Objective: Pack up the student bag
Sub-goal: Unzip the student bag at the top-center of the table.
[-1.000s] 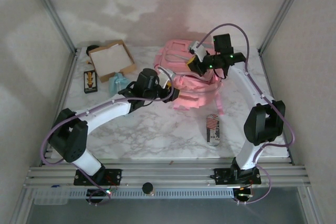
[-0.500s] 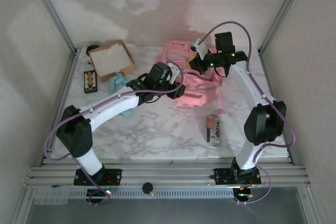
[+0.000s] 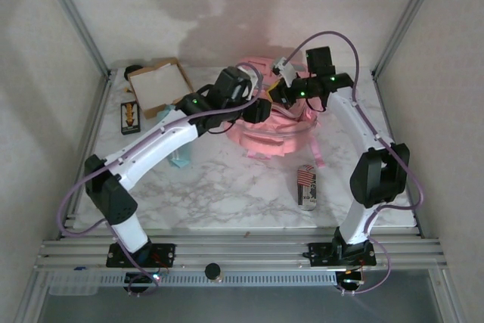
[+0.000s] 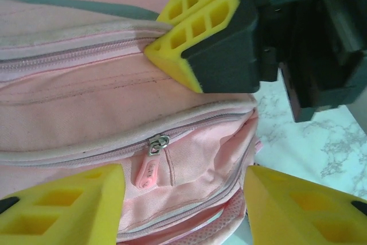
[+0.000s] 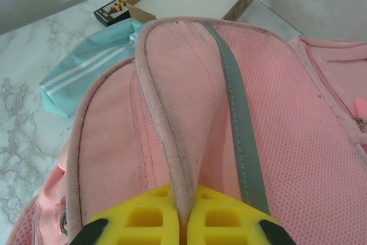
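Note:
The student bag (image 3: 276, 132) is a pink backpack lying at the back middle of the table. My right gripper (image 3: 278, 94) is shut on a folded pink edge at its top, pinched between the yellow pads (image 5: 150, 217). My left gripper (image 3: 257, 110) hovers right beside it over the bag's front. Its yellow fingers (image 4: 63, 205) stand apart and open, with nothing between them. Below the gap lies a front pocket's zip pull (image 4: 150, 162). In the left wrist view the right gripper's fingers (image 4: 200, 32) clamp the bag (image 4: 86, 101) fabric above that pocket.
A shallow cardboard box (image 3: 159, 85) stands back left, with a black card (image 3: 130, 117) beside it. A light-blue pouch (image 5: 86, 73) lies left of the bag, partly under my left arm. A striped can-like item (image 3: 306, 185) lies in front of the bag.
My left arm has risen over the bag's front, and its fingers have spread a little. The right gripper has kept its hold while the bag shifted slightly.

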`<state>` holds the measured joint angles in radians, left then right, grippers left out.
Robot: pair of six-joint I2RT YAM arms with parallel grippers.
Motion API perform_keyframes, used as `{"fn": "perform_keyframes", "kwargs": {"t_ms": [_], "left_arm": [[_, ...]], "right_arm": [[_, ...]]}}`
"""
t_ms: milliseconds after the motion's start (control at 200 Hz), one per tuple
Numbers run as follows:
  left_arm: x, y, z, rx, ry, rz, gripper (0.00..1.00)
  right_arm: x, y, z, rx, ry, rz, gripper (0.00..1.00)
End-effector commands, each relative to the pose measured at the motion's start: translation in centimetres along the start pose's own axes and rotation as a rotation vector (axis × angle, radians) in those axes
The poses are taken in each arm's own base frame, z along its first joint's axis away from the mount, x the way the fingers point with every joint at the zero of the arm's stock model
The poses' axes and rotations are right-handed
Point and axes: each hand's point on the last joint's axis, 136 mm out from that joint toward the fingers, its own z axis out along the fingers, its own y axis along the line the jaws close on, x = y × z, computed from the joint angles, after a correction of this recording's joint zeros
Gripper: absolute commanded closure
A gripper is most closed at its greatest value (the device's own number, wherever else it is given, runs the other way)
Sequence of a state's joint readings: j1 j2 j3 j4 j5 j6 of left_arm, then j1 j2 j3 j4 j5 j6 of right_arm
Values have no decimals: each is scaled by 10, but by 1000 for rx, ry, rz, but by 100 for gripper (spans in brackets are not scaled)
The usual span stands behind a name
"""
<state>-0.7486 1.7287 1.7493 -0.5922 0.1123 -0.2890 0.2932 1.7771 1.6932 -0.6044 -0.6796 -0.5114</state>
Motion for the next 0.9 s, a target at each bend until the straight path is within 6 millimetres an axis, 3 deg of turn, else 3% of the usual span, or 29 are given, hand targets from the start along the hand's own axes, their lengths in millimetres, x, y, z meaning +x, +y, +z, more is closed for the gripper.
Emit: {"fn": "perform_keyframes", "kwargs": {"t_ms": [0,180,636,786,896], "left_arm": [[32,11,13,-84,132,-13,43],[45,28,26,-184,189,24,45],[22,49,44,-350,111,40,60],[18,44,48,-320,90,47,67],[18,47,47,-334,89,47,78]], "right_arm": [[-62,20,-18,-74,-172,-103,100],[-61,18,-15,-80,-158,-85,100],[-60,18,-11,-86,-151,-82,100],[-59,18,-10,-83,-149,-81,100],[-58,17,-11,-74,-146,-82,100]]}}
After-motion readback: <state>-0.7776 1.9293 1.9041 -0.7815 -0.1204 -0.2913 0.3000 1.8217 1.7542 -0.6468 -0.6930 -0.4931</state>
